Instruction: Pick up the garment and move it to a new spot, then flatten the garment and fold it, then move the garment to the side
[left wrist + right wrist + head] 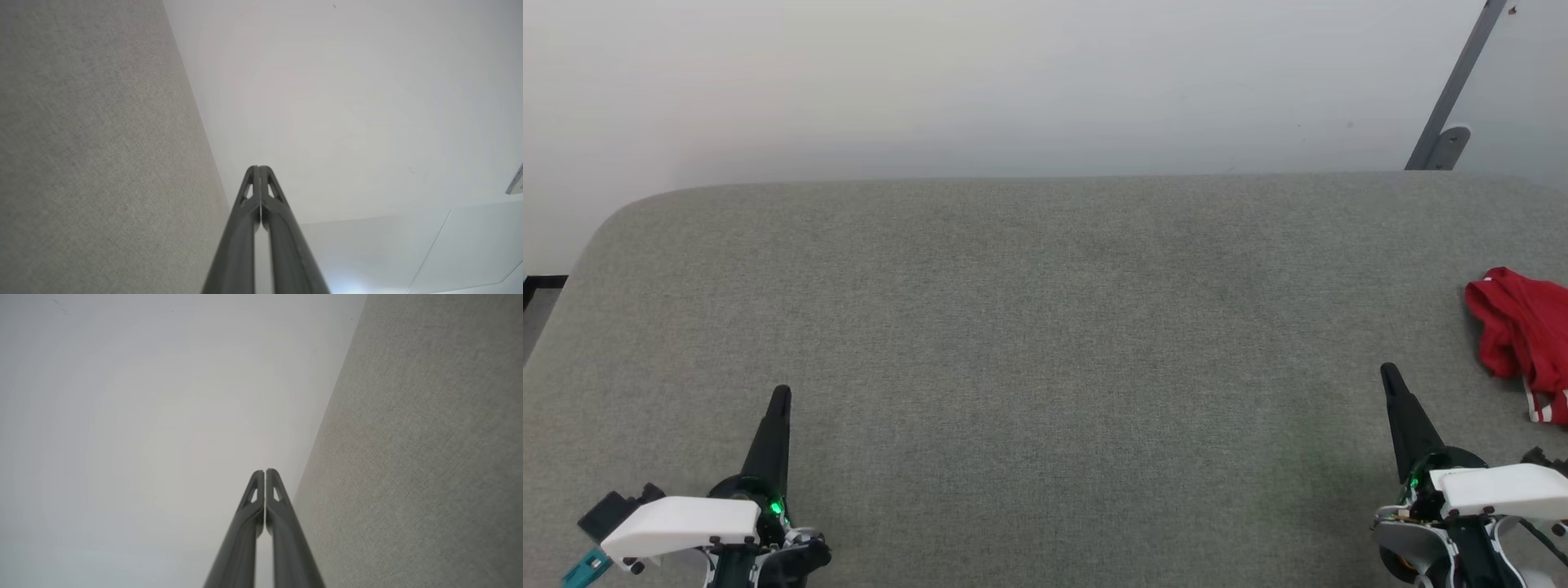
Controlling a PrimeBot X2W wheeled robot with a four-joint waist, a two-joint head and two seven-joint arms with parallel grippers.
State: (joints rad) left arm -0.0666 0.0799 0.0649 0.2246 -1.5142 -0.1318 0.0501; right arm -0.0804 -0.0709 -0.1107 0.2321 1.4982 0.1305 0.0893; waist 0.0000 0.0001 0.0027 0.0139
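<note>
tabletop (1045, 327): grey and padded, carrying everything
garment (1523, 339): lying bunched up at the right edge, long axis running roughly far-to-near
right gripper (1388, 371): sitting way nearer, garment lying just right and ahead of its pinched-together jaws
left gripper (781, 394): hanging out near-left, well apart, jaws pressed together too

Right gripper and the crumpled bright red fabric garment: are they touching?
Apart. The head view shows a strip of bare grey fabric surface between the right gripper, fingers shut, and the red garment.
</note>
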